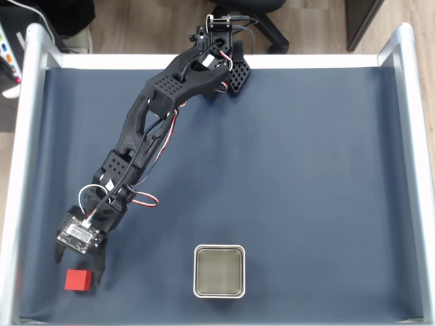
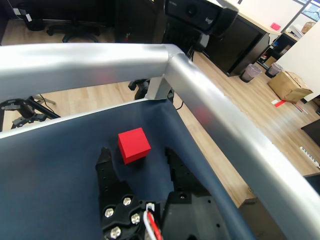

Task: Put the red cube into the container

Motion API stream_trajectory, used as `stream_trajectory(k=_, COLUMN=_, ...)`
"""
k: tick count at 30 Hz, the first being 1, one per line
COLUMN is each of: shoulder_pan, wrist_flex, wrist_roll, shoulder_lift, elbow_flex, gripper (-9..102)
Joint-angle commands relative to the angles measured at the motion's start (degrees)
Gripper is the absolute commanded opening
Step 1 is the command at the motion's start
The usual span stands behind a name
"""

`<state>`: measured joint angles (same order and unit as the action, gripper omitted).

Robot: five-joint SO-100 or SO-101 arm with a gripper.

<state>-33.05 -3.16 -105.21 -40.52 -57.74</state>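
Observation:
The red cube [image 1: 78,280] rests on the dark blue mat near the front left corner in the fixed view. In the wrist view the red cube [image 2: 133,145] lies just beyond the fingertips, in line with the gap between them. My gripper [image 1: 79,266] hangs low over the mat just short of the cube, open, its black fingers [image 2: 104,167] spread wider than the cube with nothing between them. The container [image 1: 219,272], a square silver-rimmed tin with a dull grey-green inside, stands to the right of the cube near the front edge and holds nothing.
A silver metal frame [image 2: 210,95] borders the mat, and its corner rises close behind the cube in the wrist view. The arm's base [image 1: 221,51] sits at the back edge. Wooden floor and office furniture lie beyond the frame.

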Motion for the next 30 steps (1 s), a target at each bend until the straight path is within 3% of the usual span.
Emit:
stream_trajectory(k=1, shoulder_pan=0.6, wrist_flex=-1.7, wrist_roll=-0.1, shoulder_lift=0.3, elbow_flex=4.7, gripper=38)
stream_trajectory(k=15, shoulder_pan=1.3, wrist_flex=-4.0, wrist_roll=2.0, shoulder_lift=9.8, elbow_flex=14.9, gripper=37)
stream_trajectory(k=30, shoulder_pan=2.9, wrist_flex=-7.6, wrist_roll=4.8, shoulder_lift=11.5, elbow_flex=16.1, gripper=32)
